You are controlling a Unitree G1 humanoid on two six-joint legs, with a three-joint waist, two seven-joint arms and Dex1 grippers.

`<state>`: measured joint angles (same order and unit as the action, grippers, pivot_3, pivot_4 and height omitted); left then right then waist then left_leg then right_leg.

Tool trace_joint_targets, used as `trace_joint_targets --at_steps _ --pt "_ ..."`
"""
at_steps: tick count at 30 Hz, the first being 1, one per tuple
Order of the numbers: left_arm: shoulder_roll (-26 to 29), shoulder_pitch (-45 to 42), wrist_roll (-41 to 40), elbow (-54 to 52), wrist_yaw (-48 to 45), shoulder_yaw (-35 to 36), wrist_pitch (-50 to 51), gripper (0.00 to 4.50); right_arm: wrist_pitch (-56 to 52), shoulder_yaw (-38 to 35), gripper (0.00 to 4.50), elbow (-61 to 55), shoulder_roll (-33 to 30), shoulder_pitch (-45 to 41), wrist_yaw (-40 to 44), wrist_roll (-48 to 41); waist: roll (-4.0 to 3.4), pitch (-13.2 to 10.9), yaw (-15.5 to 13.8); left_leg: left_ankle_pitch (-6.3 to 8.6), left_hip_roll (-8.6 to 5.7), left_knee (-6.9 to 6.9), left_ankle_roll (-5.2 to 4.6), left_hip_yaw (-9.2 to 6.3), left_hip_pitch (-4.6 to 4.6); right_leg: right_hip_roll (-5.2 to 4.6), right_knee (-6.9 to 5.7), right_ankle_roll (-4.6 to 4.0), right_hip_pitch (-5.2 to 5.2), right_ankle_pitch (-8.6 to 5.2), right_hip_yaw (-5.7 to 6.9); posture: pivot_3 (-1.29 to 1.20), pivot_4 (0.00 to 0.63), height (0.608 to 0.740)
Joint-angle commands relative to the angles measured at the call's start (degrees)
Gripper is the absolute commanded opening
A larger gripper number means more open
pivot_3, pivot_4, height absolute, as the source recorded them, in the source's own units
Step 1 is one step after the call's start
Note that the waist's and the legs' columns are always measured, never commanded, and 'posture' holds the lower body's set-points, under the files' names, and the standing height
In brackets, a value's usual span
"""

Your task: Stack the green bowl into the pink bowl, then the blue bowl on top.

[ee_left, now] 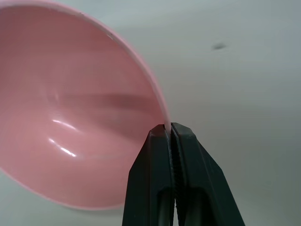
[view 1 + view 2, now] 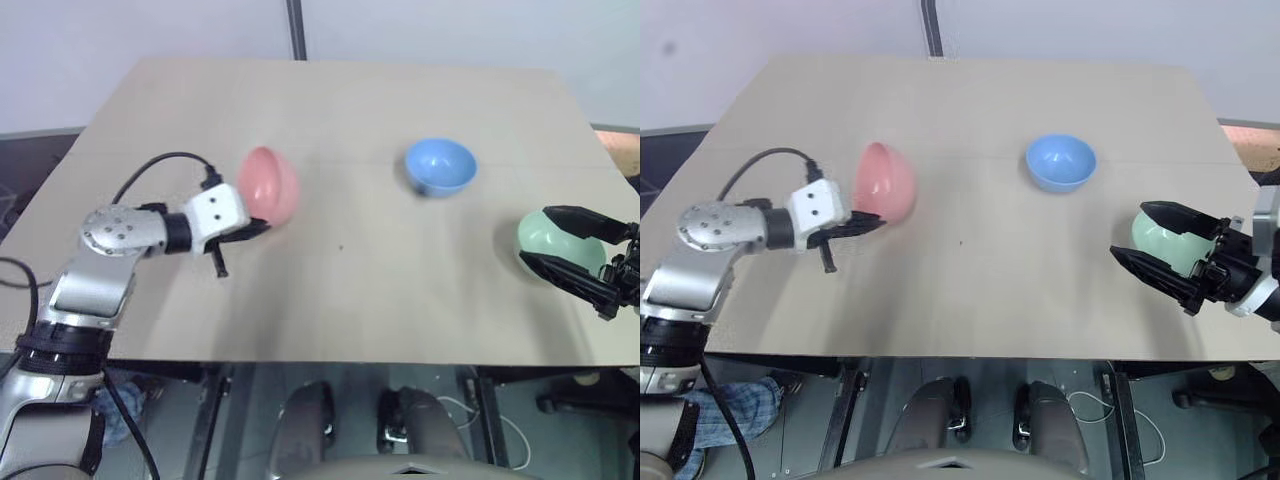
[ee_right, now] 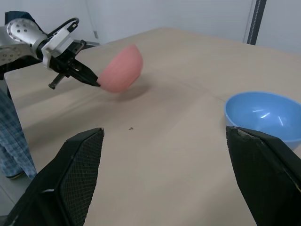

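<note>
Clearly the left end effector [image 1: 170, 128] pinches the light, slippery pink bowl's [image 2: 270, 185] thin rim; your right end effector [image 2: 1162, 245] gapes above the green bowl [image 2: 1165, 243].

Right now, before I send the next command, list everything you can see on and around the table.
pink bowl: one, salmon pink, left part of the table, tilted on its side, rim pinched by the left pincer.
blue bowl: one, sky blue, upright, right of centre toward the far edge.
green bowl: one, pale mint, near the right edge, below the right pincer's fingers, no contact visible.
table: one, light wood top.
wall: pale, behind the table, with a dark vertical post.
person: checked trouser leg below the table's left side.
left pincer: black, shut on the pink bowl's rim.
right pincer: black, open wide above the green bowl.
</note>
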<state>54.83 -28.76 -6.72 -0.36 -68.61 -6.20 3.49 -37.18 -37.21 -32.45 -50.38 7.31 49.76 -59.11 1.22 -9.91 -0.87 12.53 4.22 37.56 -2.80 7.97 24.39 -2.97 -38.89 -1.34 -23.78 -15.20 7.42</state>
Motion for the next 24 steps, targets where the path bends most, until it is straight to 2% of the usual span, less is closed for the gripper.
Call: trace_joint_targets --at_steps 1,7,13,17,24 --pt "1.82 -5.24 0.86 1.22 -7.79 -2.38 -7.45 0.04 1.20 -1.86 4.50 -0.26 -0.73 -0.98 0.35 -0.06 -0.01 0.00 0.00 0.00 0.00 0.00 0.00 0.00 -0.01 0.00 0.00 0.00 0.00 0.00 -0.01 0.00 0.150 0.740" --pt "2.13 -16.25 5.36 8.22 -20.80 -9.78 -23.34 0.04 1.26 -2.06 4.50 -1.21 -0.19 -0.63 -0.14 0.01 0.00 0.00 -0.13 0.00 -0.01 0.05 0.00 0.03 -0.01 0.05 -0.03 0.00 0.01 0.00 -0.03 0.00 0.150 0.740" --pt "-0.52 -25.87 7.93 17.44 -23.89 -15.88 -38.00 0.04 1.40 -2.13 4.50 -2.00 0.40 0.01 -0.88 -0.04 0.00 0.00 -0.09 0.00 0.00 0.31 -0.01 -0.05 0.14 0.20 -0.05 0.01 0.00 0.00 0.03 0.00 0.150 0.740" --pt "-3.48 -29.26 8.98 23.77 -23.76 -17.78 -48.59 1.23 1.52 -2.12 4.50 -2.14 0.43 0.15 -1.00 -0.06 0.00 0.00 -0.09 0.01 0.02 0.48 -0.02 -0.10 0.20 0.25 -0.10 0.01 0.01 0.00 0.05 0.00 0.150 0.740" --pt "-6.63 -32.06 8.88 30.38 -22.26 -17.69 -56.23 4.33 1.43 -2.20 4.50 -2.29 0.40 0.55 -1.14 -0.22 0.00 0.00 0.03 0.09 0.04 0.63 -0.15 -0.12 0.25 0.26 -0.16 0.02 0.01 0.01 0.05 0.00 0.150 0.740"
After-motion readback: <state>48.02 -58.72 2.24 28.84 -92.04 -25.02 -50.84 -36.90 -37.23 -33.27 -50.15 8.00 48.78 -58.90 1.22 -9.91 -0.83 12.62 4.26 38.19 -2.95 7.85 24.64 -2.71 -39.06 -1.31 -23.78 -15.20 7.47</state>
